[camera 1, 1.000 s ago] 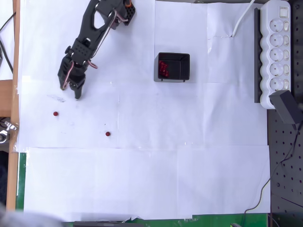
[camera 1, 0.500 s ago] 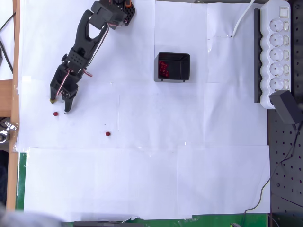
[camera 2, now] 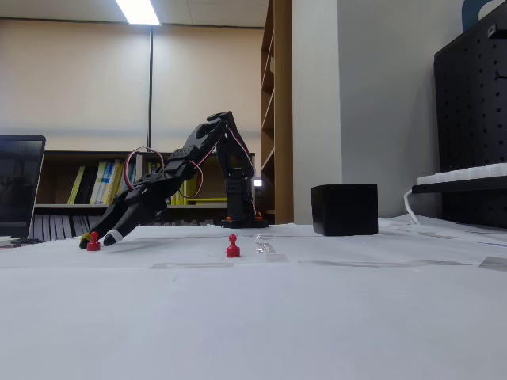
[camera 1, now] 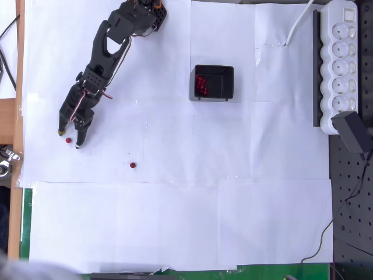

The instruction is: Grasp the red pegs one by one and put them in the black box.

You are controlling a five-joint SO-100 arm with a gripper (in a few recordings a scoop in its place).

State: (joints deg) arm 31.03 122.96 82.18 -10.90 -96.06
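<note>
The gripper [camera 1: 69,137] sits low with fingers spread around a red peg [camera 1: 69,140] far from the black box [camera 1: 213,83]; closing on it looks next.

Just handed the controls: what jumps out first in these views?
The gripper is down at the paper's left side in the overhead view, open around a red peg. A second peg stands loose to its right. The black box, upper centre, already holds pegs.

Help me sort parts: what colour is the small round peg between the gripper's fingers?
Dark red, clearest in the fixed view.
</note>
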